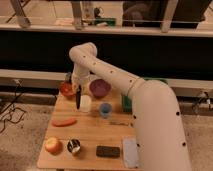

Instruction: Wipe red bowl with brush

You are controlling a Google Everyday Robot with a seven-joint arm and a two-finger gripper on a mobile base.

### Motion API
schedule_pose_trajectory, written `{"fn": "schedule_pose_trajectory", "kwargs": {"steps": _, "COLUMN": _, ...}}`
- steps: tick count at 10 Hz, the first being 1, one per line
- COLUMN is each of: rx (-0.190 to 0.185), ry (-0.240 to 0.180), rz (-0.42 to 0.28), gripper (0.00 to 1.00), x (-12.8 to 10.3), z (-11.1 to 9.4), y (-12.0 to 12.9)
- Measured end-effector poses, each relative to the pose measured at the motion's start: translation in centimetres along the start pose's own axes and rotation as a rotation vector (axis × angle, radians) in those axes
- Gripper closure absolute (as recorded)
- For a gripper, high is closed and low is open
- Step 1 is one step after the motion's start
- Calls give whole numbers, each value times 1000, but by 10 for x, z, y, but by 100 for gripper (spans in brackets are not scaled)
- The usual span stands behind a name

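Red bowl [65, 90] beside gripper [76, 86] with brush [78, 98]

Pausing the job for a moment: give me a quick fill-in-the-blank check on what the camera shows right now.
1. The gripper, just right of the red bowl, holds the ____ upright.
2. Right of the gripper sits a ____ bowl.
3. The cup right of the white cup is ____.
Missing words: brush; purple (the purple bowl); blue (the blue cup).
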Motion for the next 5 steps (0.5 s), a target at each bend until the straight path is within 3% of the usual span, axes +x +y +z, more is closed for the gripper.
{"fn": "schedule_pose_trajectory", "kwargs": {"steps": 5, "rx": 1, "ry": 1, "rz": 0, "gripper": 81, "x": 0, "z": 0, "y": 0}}
